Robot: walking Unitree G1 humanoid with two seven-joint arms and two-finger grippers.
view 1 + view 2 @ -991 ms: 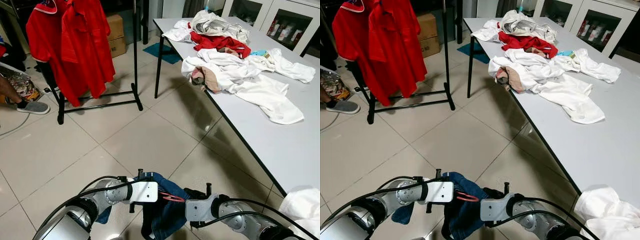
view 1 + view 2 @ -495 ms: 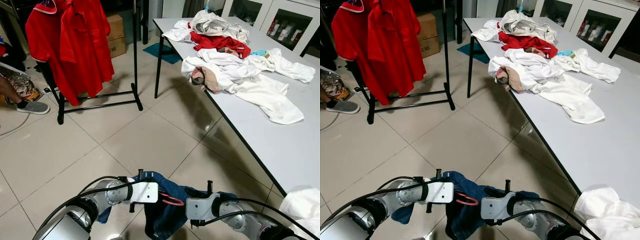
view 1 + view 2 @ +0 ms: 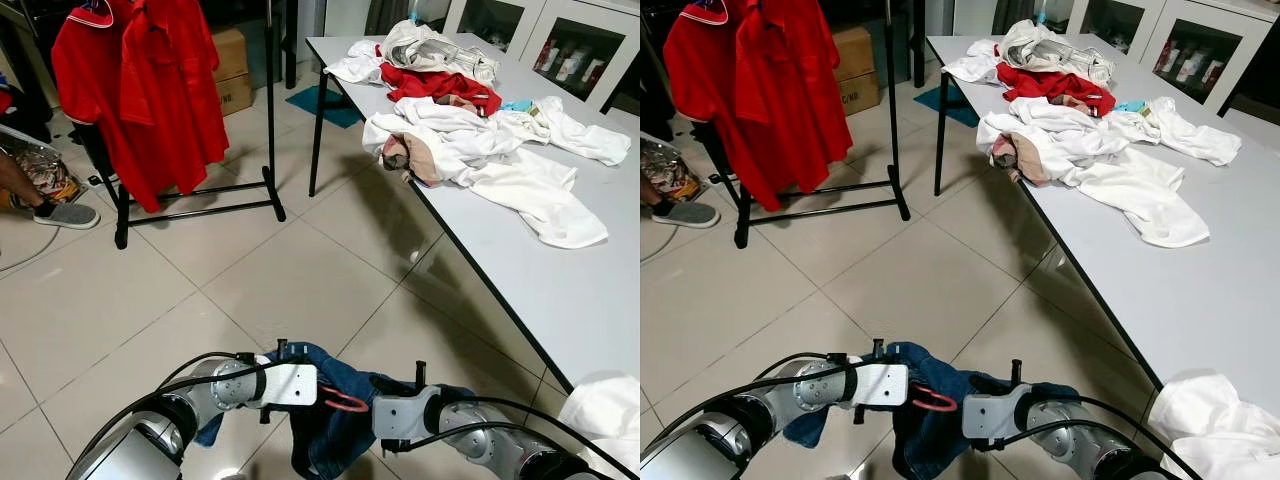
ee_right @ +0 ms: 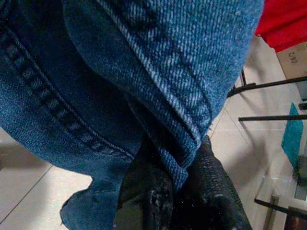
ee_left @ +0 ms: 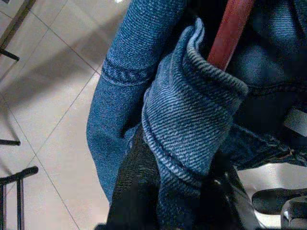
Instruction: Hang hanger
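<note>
Both the left gripper [image 5: 180, 201] and right gripper [image 4: 184, 191] pinch the denim garment [image 3: 335, 415]; the red hanger [image 3: 345, 400] (hook toward 3 o'clock) lies crosswise between them.

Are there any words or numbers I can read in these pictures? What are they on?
"C/NO": that is how the dark print seems to read on the cardboard box in the right wrist view; it is cut off at the edge, so I am not sure.
The bottles in the cabinet have labels, but they are too small and blurred to read.
The red shirts, the denim garment and the table show no words.
</note>
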